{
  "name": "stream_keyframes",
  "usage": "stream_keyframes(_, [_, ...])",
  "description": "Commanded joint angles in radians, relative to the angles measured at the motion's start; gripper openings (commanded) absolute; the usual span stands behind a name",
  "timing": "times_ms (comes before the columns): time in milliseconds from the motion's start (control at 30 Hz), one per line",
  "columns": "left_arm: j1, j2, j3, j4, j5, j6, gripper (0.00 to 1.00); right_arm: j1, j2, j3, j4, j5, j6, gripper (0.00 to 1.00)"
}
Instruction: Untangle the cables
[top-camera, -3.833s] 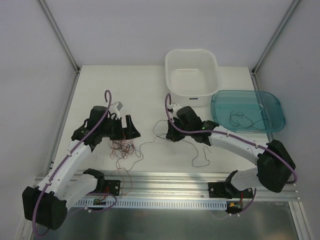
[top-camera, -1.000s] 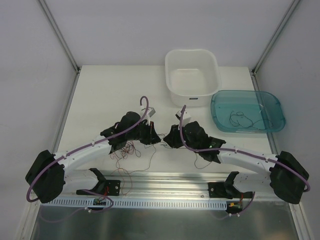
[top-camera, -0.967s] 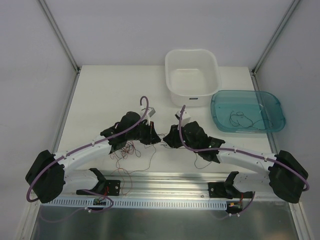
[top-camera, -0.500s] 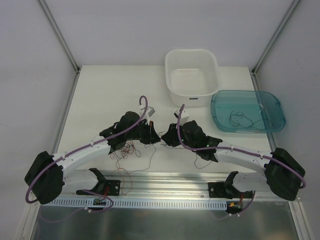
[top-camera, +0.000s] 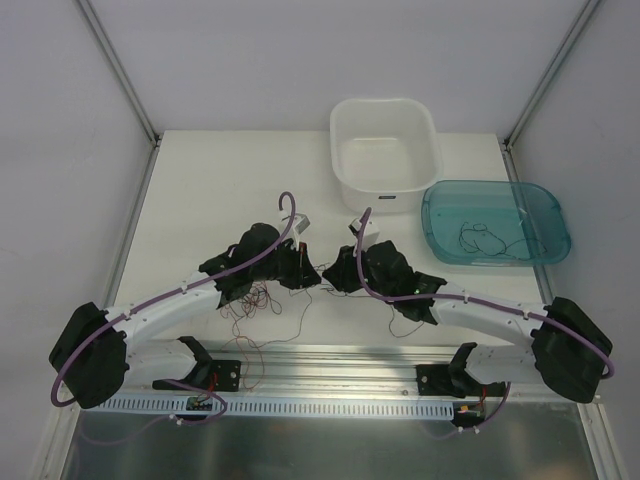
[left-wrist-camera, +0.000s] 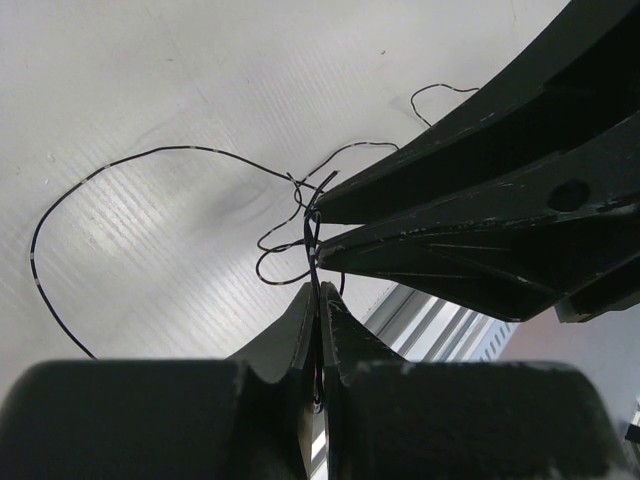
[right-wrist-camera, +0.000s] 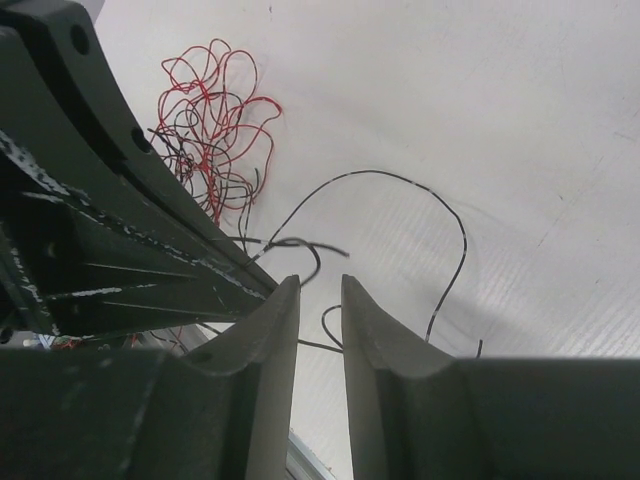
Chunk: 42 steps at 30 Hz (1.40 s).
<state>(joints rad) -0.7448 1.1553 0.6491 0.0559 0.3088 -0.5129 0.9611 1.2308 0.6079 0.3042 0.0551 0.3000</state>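
The cables are hair-thin red and black wires. A red and black tangle (top-camera: 254, 299) (right-wrist-camera: 214, 112) lies on the table under my left arm. One black strand (left-wrist-camera: 150, 155) loops away from it across the white surface. My left gripper (top-camera: 311, 275) (left-wrist-camera: 318, 288) is shut on that black strand, which runs up out of its tips to a small knot (left-wrist-camera: 300, 190). My right gripper (top-camera: 330, 277) (right-wrist-camera: 320, 280) faces it tip to tip, slightly open, with nothing between its fingers. The strand's curled end (right-wrist-camera: 300, 243) hangs just ahead of them.
A white tub (top-camera: 383, 150) stands at the back. To its right a teal tray (top-camera: 540, 215) holds another thin black wire (top-camera: 480, 238). A metal rail (top-camera: 330, 360) runs along the table's near edge, close below both grippers.
Since the earliest frame the left arm swung in to meet the right, which mostly turned in place near the table's middle. Over the last second the right gripper crept slightly left toward the left gripper.
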Motion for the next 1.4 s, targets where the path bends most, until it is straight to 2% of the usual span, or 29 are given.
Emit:
stream_keyframes(0, [-0.001,-0.014,-0.006,-0.010,0.009,0.005,0.00,0.007,-0.048,0.027,0.088,0.003,0.016,0.26])
stream_keyframes(467, [-0.001,-0.052,0.001,-0.014,0.016,0.020,0.00,0.007,0.013,0.032,0.111,-0.006,0.036,0.24])
stream_keyframes(567, [-0.001,-0.052,0.000,-0.014,0.021,0.024,0.00,0.007,0.027,0.035,0.111,-0.005,0.034,0.15])
stream_keyframes(667, [-0.001,-0.062,-0.011,-0.014,0.016,0.028,0.00,0.005,0.022,0.030,0.096,0.021,0.030,0.01])
stream_keyframes(733, [-0.001,-0.090,-0.031,-0.016,-0.008,0.027,0.00,0.004,0.004,0.027,0.041,0.052,0.024,0.01])
stream_keyframes(867, [-0.001,-0.190,-0.077,-0.019,-0.097,0.004,0.04,0.002,-0.033,0.029,-0.105,0.214,0.028,0.01])
stream_keyframes(967, [-0.001,-0.272,-0.112,-0.018,-0.143,-0.019,0.06,0.001,-0.053,0.016,-0.129,0.230,0.039,0.01])
stream_keyframes(1200, [-0.001,-0.299,-0.134,-0.016,-0.071,-0.030,0.08,0.011,-0.044,0.050,-0.143,0.209,-0.024,0.01])
stream_keyframes(1300, [-0.001,-0.301,-0.135,-0.014,-0.063,-0.027,0.08,0.018,-0.044,0.064,-0.175,0.230,-0.030,0.01])
stream_keyframes(1367, [-0.001,-0.315,-0.137,-0.010,-0.050,-0.022,0.04,0.010,-0.034,0.072,-0.230,0.261,-0.010,0.01])
